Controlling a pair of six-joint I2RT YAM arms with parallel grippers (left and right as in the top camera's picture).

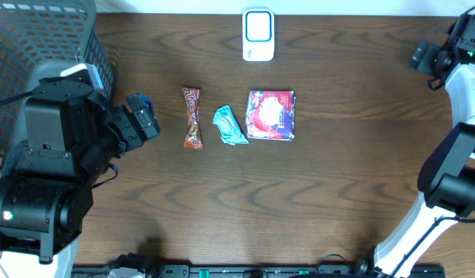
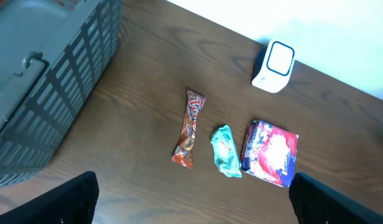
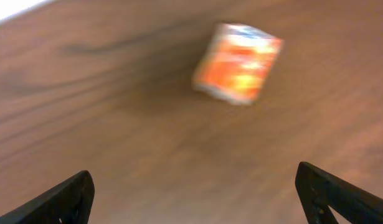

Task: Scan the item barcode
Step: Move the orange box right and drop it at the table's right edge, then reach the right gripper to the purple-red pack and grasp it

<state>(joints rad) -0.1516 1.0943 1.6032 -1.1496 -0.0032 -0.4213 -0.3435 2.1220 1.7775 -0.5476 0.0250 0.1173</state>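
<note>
1. Dark wooden tabletop [image 1: 337, 193] carried a red square foil packet [image 1: 271, 115] flat at its middle, just beside a crumpled teal wrapper [image 1: 230, 126].
2. Left fingers [image 2: 73, 199] and right fingers [image 3: 60, 202] both stood apart, holding nothing.

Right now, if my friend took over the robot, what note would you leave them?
Left pincer: open, empty, near the candy bar.
Right pincer: open, empty, near an orange packet.
The candy bar, teal wrapper and red packet lie in a row in front of the white scanner.
Done: no scan shows.
To do: pick one up and show its barcode to the scanner.
</note>
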